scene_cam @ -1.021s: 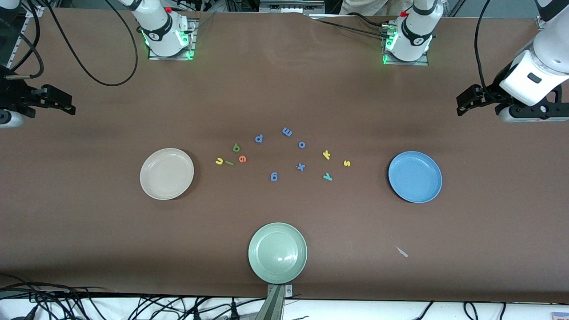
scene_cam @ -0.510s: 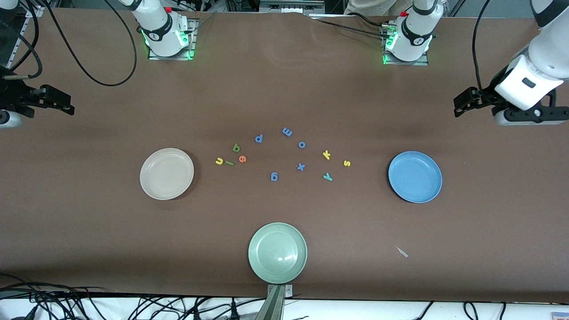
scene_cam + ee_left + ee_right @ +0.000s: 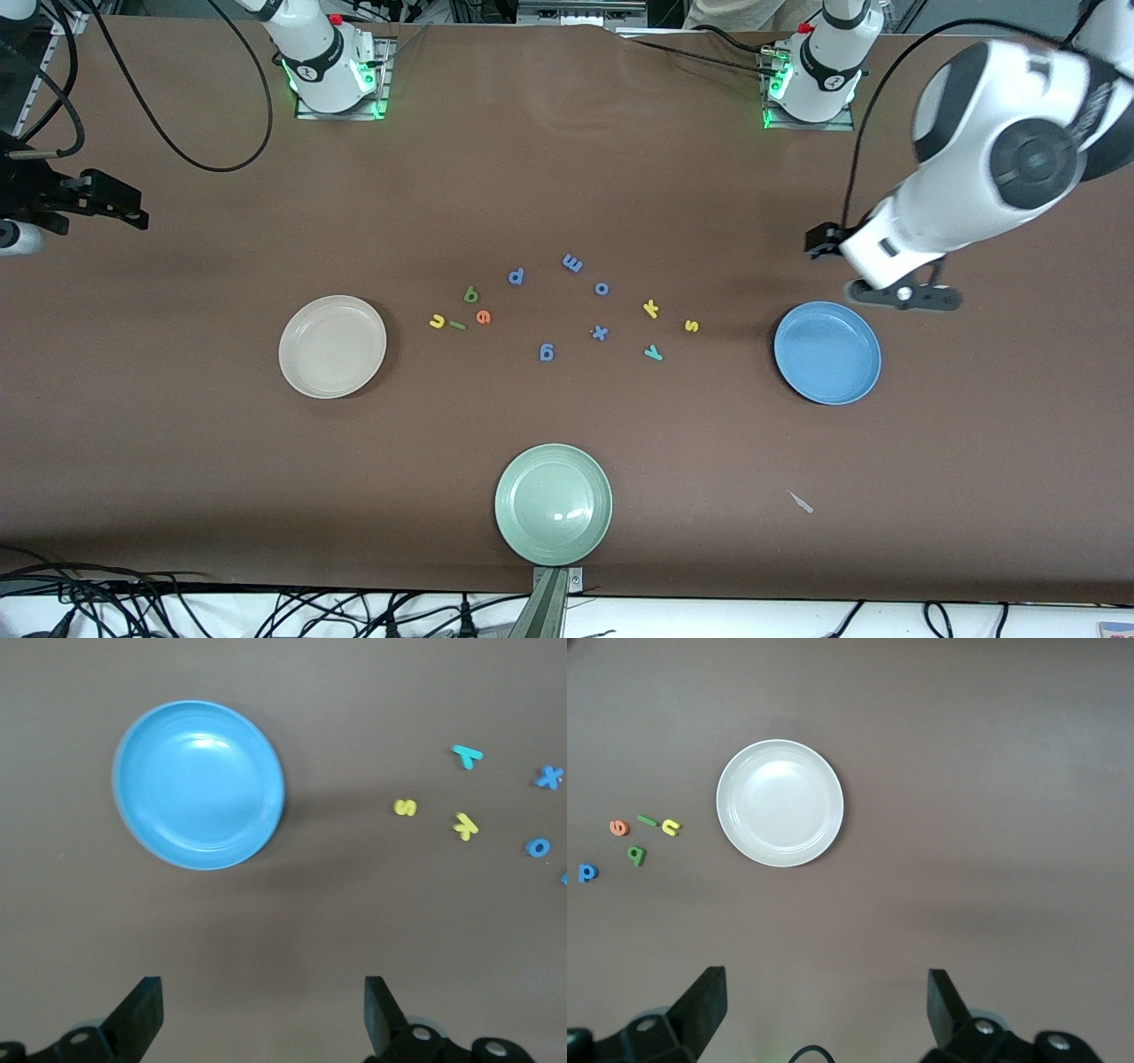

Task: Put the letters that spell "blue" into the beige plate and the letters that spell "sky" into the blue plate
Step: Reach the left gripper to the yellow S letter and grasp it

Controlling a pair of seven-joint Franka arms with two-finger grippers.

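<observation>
The letters of "blue" lie together on the table: dark green b (image 3: 471,294), light green l (image 3: 457,325), yellow u (image 3: 437,321), orange e (image 3: 483,316). Beside them, toward the right arm's end, sits the empty beige plate (image 3: 332,346). Yellow s (image 3: 692,325), yellow k (image 3: 650,308) and teal y (image 3: 653,352) lie near the empty blue plate (image 3: 827,353). My left gripper (image 3: 819,240) hangs open and empty over bare table beside the blue plate (image 3: 199,784). My right gripper (image 3: 133,211) waits open and empty at the right arm's end, high over the table, with the beige plate (image 3: 780,803) in its wrist view.
Blue letters p (image 3: 516,276), m (image 3: 572,262), o (image 3: 601,288), x (image 3: 600,332) and g (image 3: 547,352) lie between the two groups. A pale green plate (image 3: 553,503) sits near the table's front edge. A small pale scrap (image 3: 802,502) lies nearer the camera than the blue plate.
The left arm has swung in from its end of the table and now hangs beside the blue plate. The right arm, letters and plates have not moved.
</observation>
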